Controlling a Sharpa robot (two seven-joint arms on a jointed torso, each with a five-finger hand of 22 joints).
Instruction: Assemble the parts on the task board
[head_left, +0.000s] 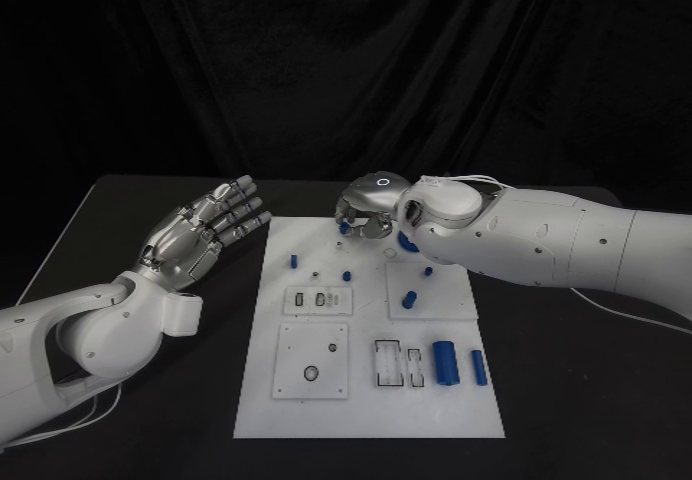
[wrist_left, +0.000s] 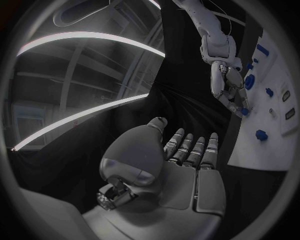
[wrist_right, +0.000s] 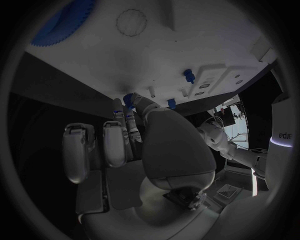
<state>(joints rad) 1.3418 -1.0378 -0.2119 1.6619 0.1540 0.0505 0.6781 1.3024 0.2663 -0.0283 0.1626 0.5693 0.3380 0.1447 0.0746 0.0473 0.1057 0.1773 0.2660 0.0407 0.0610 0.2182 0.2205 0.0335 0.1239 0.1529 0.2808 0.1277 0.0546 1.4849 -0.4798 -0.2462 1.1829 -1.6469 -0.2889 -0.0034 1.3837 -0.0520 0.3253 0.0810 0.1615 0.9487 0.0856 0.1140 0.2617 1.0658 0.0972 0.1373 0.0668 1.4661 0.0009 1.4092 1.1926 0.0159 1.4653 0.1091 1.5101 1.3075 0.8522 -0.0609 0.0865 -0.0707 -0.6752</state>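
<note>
Clearly the work is at an early stage, as I judge it; the white board (head_left: 369, 400) fills the middle of the head view, and most of its blue pieces lie loose on it rather than seated; the slots at lower centre look vacant, with a thick blue cylinder (head_left: 446, 362) and a slimmer one (head_left: 477, 368) lying just beside them at lower right; smaller blue pegs (head_left: 410, 298) are scattered across the upper half of the board, and a blue toothed wheel (wrist_right: 62, 22) sits at the upper left of the right wrist view; so nearly all the fitting seems left to do. The right hand (head_left: 372, 208) hangs over the board's top edge, upper centre of the head view, fingers curled down; its fingertips (wrist_right: 130, 102) pinch a small blue piece (wrist_left: 245, 111) at that edge. The left hand (head_left: 205, 232), at centre left and beside the board, is open with palm turned sideways, grasping nothing and touching nothing.
</note>
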